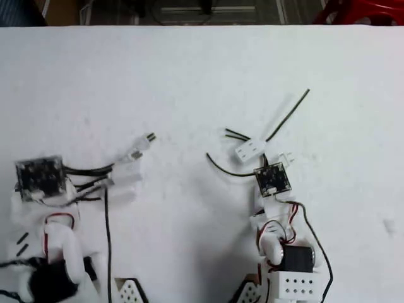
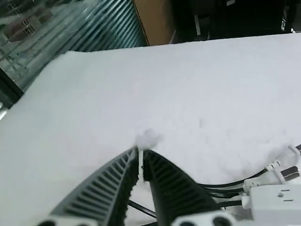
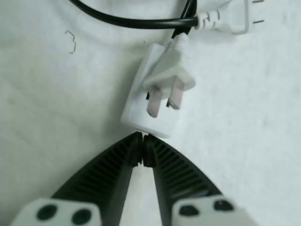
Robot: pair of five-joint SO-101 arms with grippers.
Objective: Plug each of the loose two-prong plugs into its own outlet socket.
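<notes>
My right gripper [image 3: 142, 142] is shut, its tips against the near edge of a white outlet block [image 3: 141, 106]. A white two-prong plug [image 3: 171, 75] lies on that block with both prongs bare. A second white plug [image 3: 235, 16] on a black cord lies just beyond. From above, this block [image 1: 249, 150] sits ahead of the right arm, with a small plug [image 1: 287, 159] beside it. My left gripper [image 2: 141, 157] is shut over bare table, apart from another white outlet [image 2: 277, 200] and plug [image 2: 277, 172]. In the high view that outlet [image 1: 126, 173] and plug [image 1: 140, 147] lie right of the left arm.
Black cords [image 1: 287, 117] trail from the plugs across the white table [image 1: 189, 76]. One black cord [image 1: 107, 233] runs toward the near edge by the left arm. The table's far edge [image 1: 202, 26] borders dark clutter. The far half of the table offers free room.
</notes>
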